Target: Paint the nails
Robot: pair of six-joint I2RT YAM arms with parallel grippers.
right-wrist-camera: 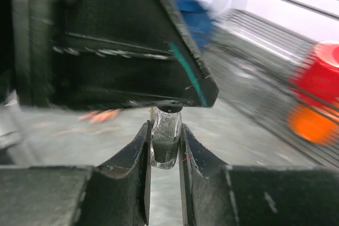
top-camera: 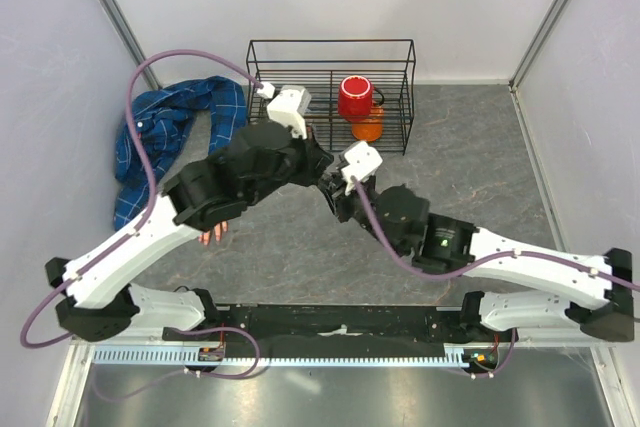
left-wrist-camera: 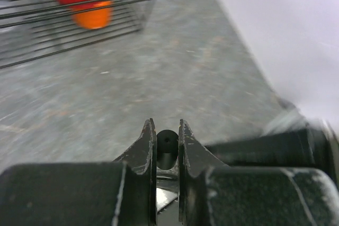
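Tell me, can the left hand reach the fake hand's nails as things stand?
Probably not yet. The left hand is shut on the black cap of the bottle, and the fake hand's fingertips lie under that arm's own forearm, behind its hand.

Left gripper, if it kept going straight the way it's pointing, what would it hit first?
Probably the bare grey table. The left gripper, shut on a small black cap, aims to one side of the wire basket; depth is unclear.
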